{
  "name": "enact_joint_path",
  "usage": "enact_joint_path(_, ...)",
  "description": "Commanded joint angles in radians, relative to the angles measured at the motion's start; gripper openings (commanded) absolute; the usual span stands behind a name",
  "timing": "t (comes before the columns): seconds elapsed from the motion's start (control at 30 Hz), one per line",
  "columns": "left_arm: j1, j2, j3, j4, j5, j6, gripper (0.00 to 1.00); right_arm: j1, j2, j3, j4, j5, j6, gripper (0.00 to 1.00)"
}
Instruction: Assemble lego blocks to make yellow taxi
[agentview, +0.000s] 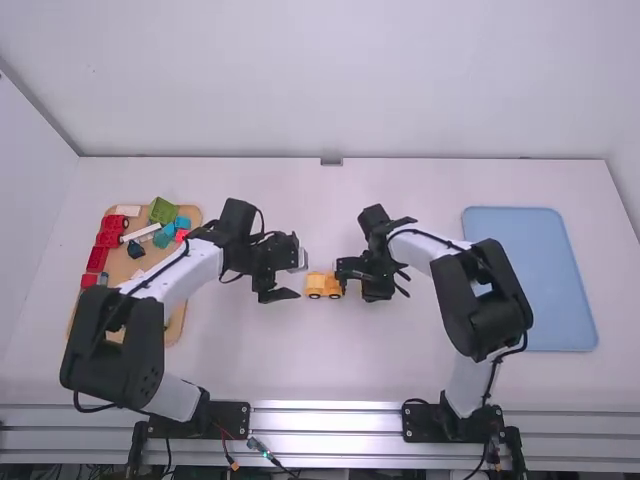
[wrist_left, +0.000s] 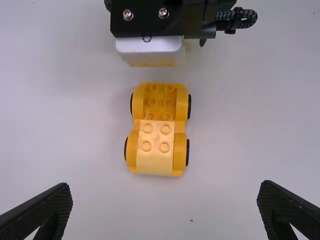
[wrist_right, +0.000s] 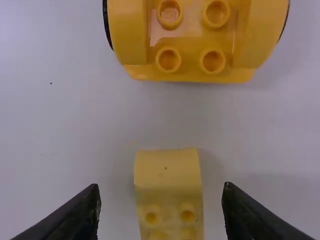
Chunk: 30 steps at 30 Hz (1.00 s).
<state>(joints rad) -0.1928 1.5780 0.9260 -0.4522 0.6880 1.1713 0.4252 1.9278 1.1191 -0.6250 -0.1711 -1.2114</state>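
Midway between the worktop's (agentview: 300, 370) near and far edges: yellow plastic wheeled chassis (wrist_left: 160, 110), pale-yellow studded block (wrist_left: 155, 157) on its left-edge end, bare studs on the other. Call it part built. Loose pale-yellow plastic block (wrist_right: 167, 172), just off the chassis toward the right edge, likely fits next. Right gripper (wrist_right: 161, 187): open around loose block, no grip. Left gripper (wrist_left: 165, 187): wide open, empty, beside chassis.

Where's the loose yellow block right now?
In the right wrist view, the loose yellow block sits between the open fingers of the right pincer, just off the near end of the yellow wheeled base, with a gap between them.
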Motion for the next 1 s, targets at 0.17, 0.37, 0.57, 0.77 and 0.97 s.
enact_joint_path(0.17, 0.003, -0.026, -0.017, -0.004, 0.027, 0.005, 0.99, 0.001, 0.01, -0.008, -0.01, -0.016, 0.003, 0.56)
enact_joint_path(0.37, 0.003, -0.026, -0.017, -0.005, 0.027, 0.005, 0.99, 0.002, 0.01, -0.009, -0.011, -0.011, 0.019, 0.49)
enact_joint_path(0.57, 0.003, -0.026, -0.017, -0.008, 0.027, 0.005, 0.99, 0.001, 0.01, -0.025, -0.01, -0.011, 0.018, 0.49)
enact_joint_path(0.77, 0.003, -0.026, -0.017, -0.008, 0.027, 0.005, 0.99, 0.001, 0.01, -0.055, 0.032, 0.02, 0.037, 0.48)
enact_joint_path(0.97, 0.003, -0.026, -0.017, -0.007, 0.026, 0.005, 0.99, 0.001, 0.01, -0.053, 0.033, 0.024, 0.037, 0.32)
